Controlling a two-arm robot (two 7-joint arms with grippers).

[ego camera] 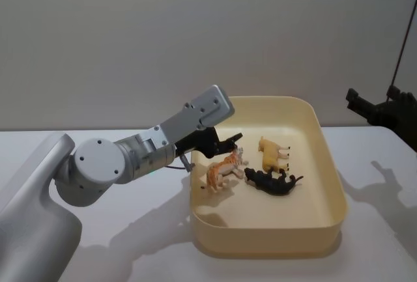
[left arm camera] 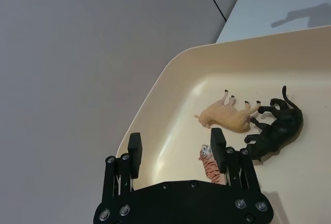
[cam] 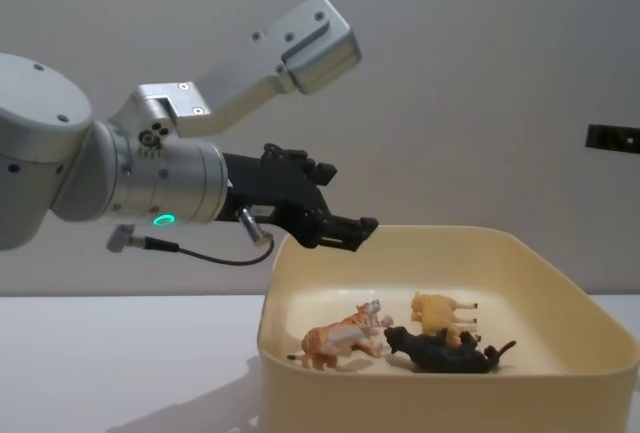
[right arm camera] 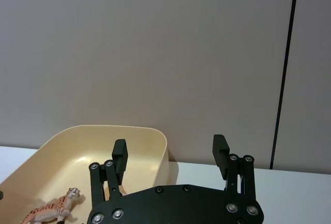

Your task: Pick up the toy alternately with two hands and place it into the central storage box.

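Fingers spread wide and holding nothing, the left black angular gripper on its thick silver-grey arm hangs above the left rim of the large cream-yellow plastic storage box, touching no toy. Inside the box lie three small animal figures: an orange striped tiger nearest the left wall, a tan lion beside it, a black panther touching the lion. Well right of the box, the right black gripper is raised, fingers apart, empty.

Table: white, spreading from 9 to 3 o'clock.
Wall: plain grey, at 12 o'clock.
Black strip: vertical on the wall, 2 o'clock.
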